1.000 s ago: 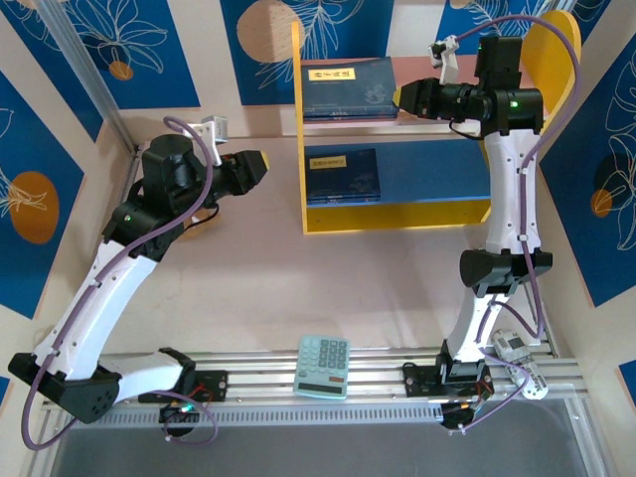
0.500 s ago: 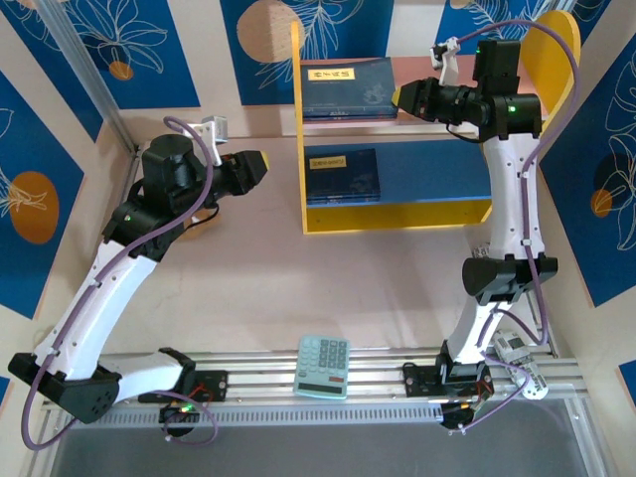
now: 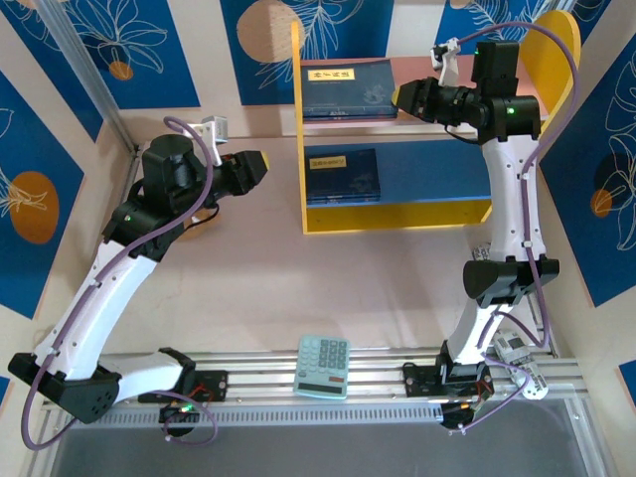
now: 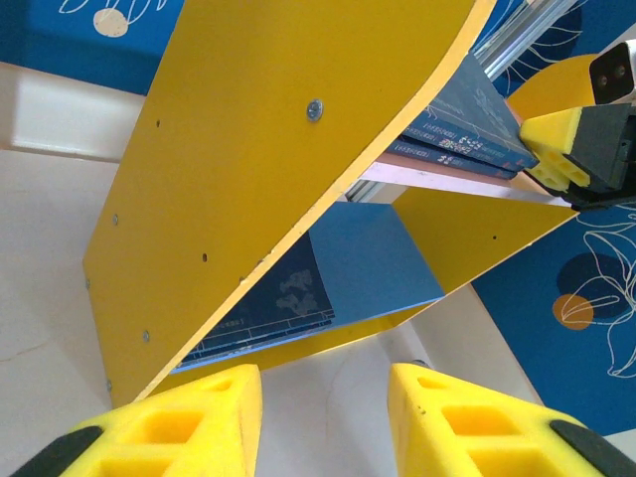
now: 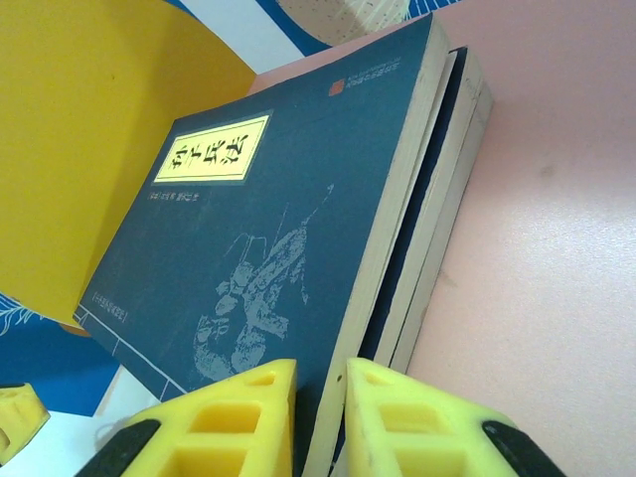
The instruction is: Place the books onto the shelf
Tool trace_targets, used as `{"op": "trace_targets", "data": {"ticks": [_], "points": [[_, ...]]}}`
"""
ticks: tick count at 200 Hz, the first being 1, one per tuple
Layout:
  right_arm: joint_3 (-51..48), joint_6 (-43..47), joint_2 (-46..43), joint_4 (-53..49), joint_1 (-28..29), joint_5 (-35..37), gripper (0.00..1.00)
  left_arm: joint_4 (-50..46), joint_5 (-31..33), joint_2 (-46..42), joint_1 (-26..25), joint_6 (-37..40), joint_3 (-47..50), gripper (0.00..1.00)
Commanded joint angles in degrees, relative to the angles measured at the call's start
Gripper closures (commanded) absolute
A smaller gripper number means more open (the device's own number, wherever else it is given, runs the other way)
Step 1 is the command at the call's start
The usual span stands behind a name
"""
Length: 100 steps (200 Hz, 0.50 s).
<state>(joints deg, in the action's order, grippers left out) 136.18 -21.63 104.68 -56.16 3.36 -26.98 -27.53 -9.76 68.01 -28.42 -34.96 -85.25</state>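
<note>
Pale table [image 3: 258, 288], blue floral panels [image 3: 149, 50] behind. Yellow-sided shelf [image 3: 397, 217] at far centre. Book stack [image 3: 348, 87] flat on pink top board [image 5: 556, 199]; stack of two books on blue lower board [image 3: 437, 174]. Right gripper [image 5: 320, 373] at stack's right edge, jaws a sliver apart over top book [image 5: 268, 248] page edge; pinch or mere contact unclear. Left gripper [image 4: 323, 383] left of shelf, jaws parted, empty.

Books [image 5: 268, 238] navy with yellow title labels; the top cover bears a pale line drawing, perhaps a figure, hard to read. Shelf [image 3: 397, 217] – yellow sides, pink top board, blue lower board. Calculator [image 3: 324, 365] mint green – wall panels [image 3: 25, 139] blue with white leaf outlines.
</note>
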Motion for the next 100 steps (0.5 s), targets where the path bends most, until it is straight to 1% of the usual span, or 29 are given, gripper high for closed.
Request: {"op": "trace_targets", "data": {"ticks": [1,16,34,42,70,100], "points": [[1.09,-0.87,0.71,-0.88,0.7,0.22,0.79,0.25,0.89,-0.69,-0.58,1.0,-1.76,0.61],[1.57,-0.96,1.0,-1.11,0.49,0.0,0.75,0.28,0.79,-0.51,-0.62,0.99,-1.93,0.61],[1.59,-0.91,0.79,-1.23,0.34,0.23,0.66,0.18,0.76,-0.42,-0.59,1.12,-1.86,0.61],[1.55,-0.87,0.56,-1.23,0.23,0.26,0.63,0.15,0.74,-0.43,-0.64,1.19,-1.93,0.61],[0.82,-0.52,-0.56,-1.24,-0.66,-0.4,0.57,0.15,0.71,-0.33,-0.66,1.17,-2.02,0.61],[-2.99,0.14,-3.04,0.22,-2.1,-3.67,0.54,0.16,0.53,-0.04,-0.6,1.26,-2.29,0.61]]}}
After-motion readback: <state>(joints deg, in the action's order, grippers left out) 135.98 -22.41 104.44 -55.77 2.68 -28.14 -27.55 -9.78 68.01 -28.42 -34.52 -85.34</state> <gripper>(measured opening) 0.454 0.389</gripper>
